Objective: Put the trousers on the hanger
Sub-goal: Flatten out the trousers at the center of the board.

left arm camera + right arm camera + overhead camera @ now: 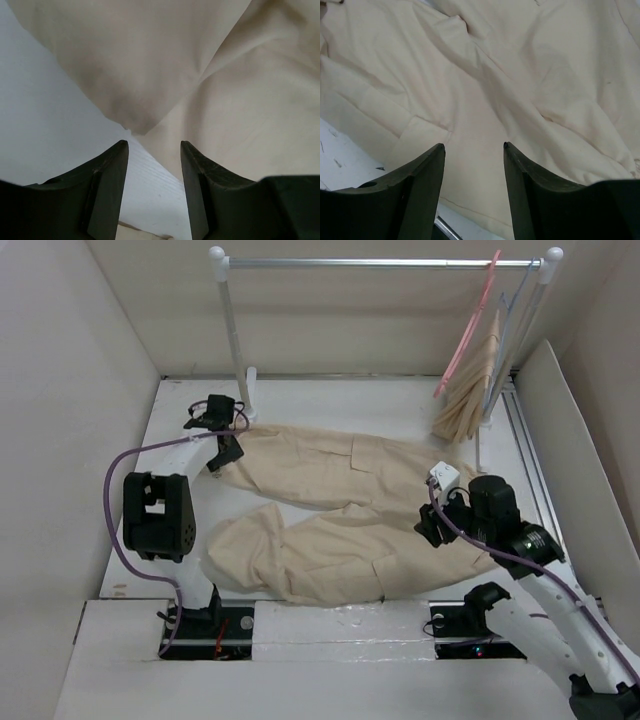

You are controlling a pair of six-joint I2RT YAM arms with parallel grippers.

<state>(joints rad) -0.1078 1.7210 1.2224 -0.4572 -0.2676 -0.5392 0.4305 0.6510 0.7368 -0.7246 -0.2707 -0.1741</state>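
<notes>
Grasp step: trousers [330,505] flat on tabletop [330,400], hanger [468,328] on rail [380,262], far-right corner. Left end effector [154,145] and right end effector [474,146] open, empty. Next: pinch cloth.

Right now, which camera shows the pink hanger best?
The top external view: the pink hanger hangs on the rail at the far right. Both wrist views show beige trousers and their own gripper fingers, but no hanger.
</notes>
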